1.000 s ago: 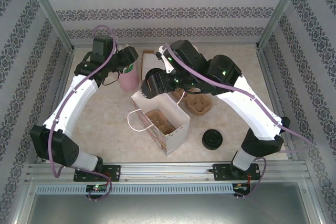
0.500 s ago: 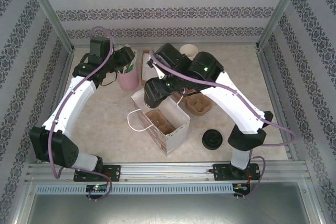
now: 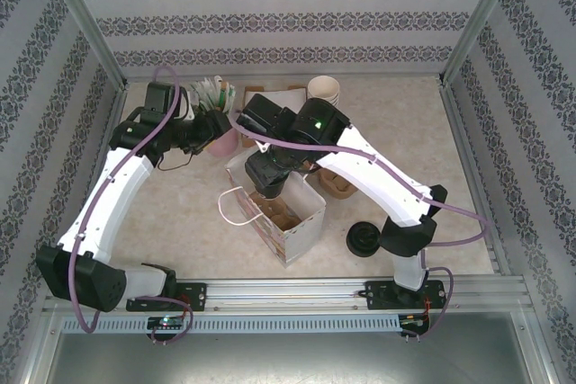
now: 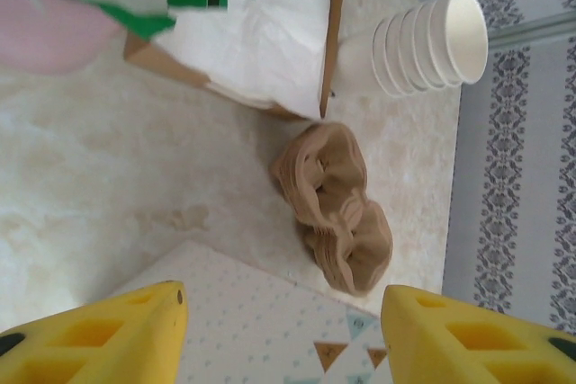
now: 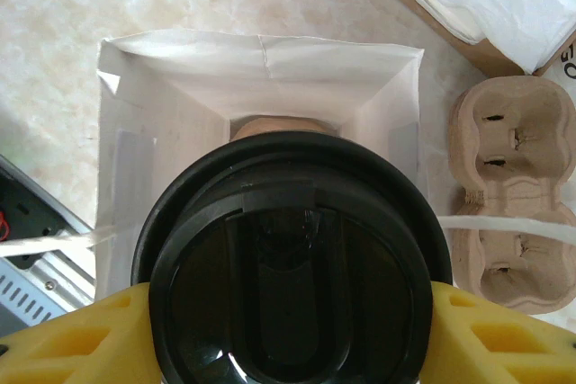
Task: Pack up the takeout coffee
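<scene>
The right gripper (image 5: 290,334) is clamping the takeout coffee (image 5: 292,258), with a yellow finger (image 5: 81,339) pressing each side just under the round black lid. Only the lid and its rim are showing, since the cup body is hidden below it. The coffee is hanging right over the open mouth of the white paper bag (image 5: 261,65), and a brown insert is peeking out at the bag's bottom behind the lid. I cannot tell whether the cup's base is already past the bag rim. From above, the right gripper (image 3: 267,177) is sitting over the far end of the bag (image 3: 301,222), which is standing upright mid-table (image 3: 180,204) with a white loop handle sticking out toward the left. The left gripper (image 4: 283,301) is hanging partly open with nothing between its fingers (image 4: 99,334), just above the bag's printed side. From above it is sitting (image 3: 214,129) beside the pink container (image 3: 223,141). A brown cardboard cup carrier (image 4: 333,209) is lying on the table just beside the bag. Further back a flat box of white napkins (image 4: 261,33) is lying next to a stack of lidless cream cups (image 4: 432,38). Loose black lids (image 3: 364,238) are sitting near the right arm's base, well apart from the bag.
</scene>
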